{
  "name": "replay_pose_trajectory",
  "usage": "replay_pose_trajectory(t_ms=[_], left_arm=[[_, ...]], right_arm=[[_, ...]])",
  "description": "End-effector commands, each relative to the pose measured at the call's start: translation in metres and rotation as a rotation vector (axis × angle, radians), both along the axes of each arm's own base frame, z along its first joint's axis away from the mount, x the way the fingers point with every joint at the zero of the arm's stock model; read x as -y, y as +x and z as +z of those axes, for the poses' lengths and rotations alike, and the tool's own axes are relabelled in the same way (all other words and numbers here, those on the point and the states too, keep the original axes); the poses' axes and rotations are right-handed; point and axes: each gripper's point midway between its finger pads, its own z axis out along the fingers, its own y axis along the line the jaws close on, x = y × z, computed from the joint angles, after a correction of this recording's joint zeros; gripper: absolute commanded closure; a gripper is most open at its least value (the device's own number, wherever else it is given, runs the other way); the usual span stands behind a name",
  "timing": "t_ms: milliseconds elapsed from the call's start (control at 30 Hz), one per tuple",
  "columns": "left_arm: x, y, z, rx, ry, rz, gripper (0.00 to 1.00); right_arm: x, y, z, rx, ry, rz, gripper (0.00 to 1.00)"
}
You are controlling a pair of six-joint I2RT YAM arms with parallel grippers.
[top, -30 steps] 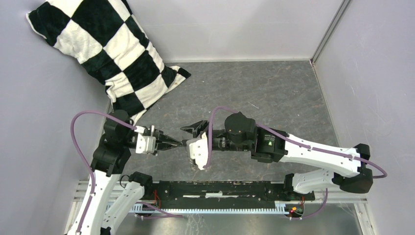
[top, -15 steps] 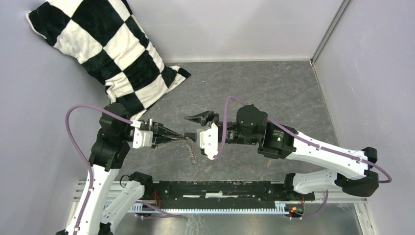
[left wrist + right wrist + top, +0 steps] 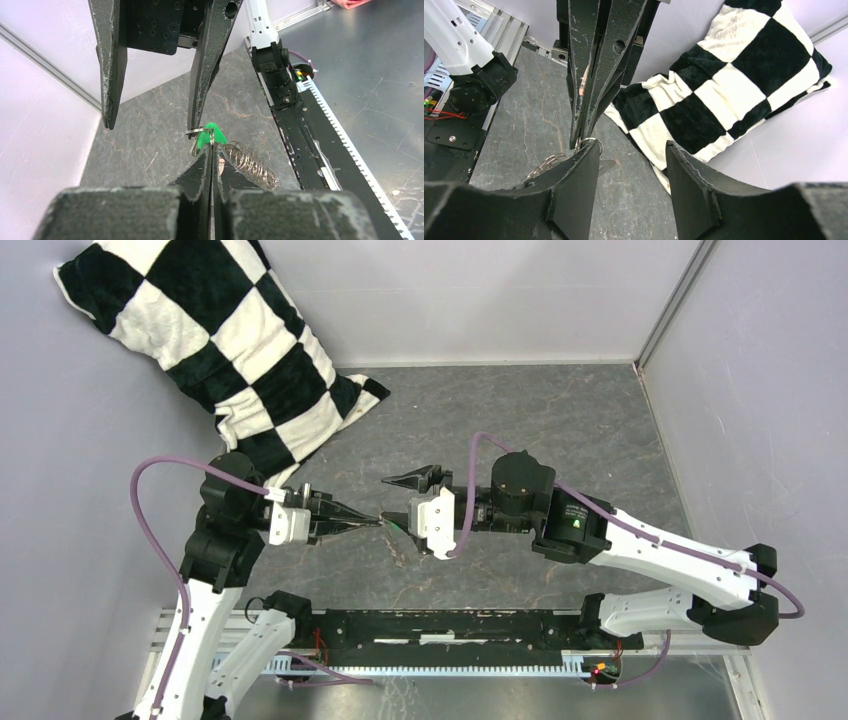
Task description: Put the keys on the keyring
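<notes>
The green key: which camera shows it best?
The left wrist view: the green key sits close up, pinched at the tips of the left gripper. The top view shows barely a speck; the right wrist view shows no green.

One green-tagged key (image 3: 207, 136), one keyring (image 3: 249, 161), one checkered pillow (image 3: 215, 335), two robot arms (image 3: 215, 565) (image 3: 650, 550).

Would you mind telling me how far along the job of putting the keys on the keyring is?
Done: the left tool is shut on the green key. In hand: the open right tool has one finger close beside the key's small ring. Left: the keyring hangs in the air right beside the green key, but the key is not yet on it.
</notes>
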Motion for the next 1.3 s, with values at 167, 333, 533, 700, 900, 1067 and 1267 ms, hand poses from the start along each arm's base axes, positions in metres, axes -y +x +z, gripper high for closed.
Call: replay_pose_trajectory(t_ms=[167, 333, 533, 700, 900, 1067, 1267], left_arm=[[-0.001, -0.016, 0.011, 0.017, -0.017, -0.057, 0.98], [-0.002, -0.017, 0.009, 0.017, -0.017, -0.06, 0.98], [-0.001, -0.013, 0.003, -0.001, -0.011, -0.043, 0.98], [0.001, 0.001, 0.016, -0.06, -0.046, 0.03, 0.98], [0.001, 0.002, 0.043, -0.079, -0.203, 0.093, 0.98], [-0.001, 0.011, 0.056, -0.12, -0.298, 0.149, 0.98], [-0.002, 0.009, 0.065, -0.119, -0.351, 0.159, 0.98]], right_arm=[[-0.013, 0.003, 0.014, -0.026, 0.049, 0.018, 0.46], [-0.019, 0.0, 0.014, -0.03, 0.045, 0.044, 0.53], [-0.029, -0.006, 0.013, -0.049, 0.035, 0.089, 0.7], [-0.034, -0.003, 0.01, -0.043, 0.025, 0.082, 0.72], [-0.041, 0.007, 0.011, -0.017, 0.016, 0.053, 0.71], [-0.047, 0.013, 0.022, 0.003, 0.021, 0.039, 0.63], [-0.053, 0.014, 0.035, -0.003, 0.022, 0.075, 0.61]])
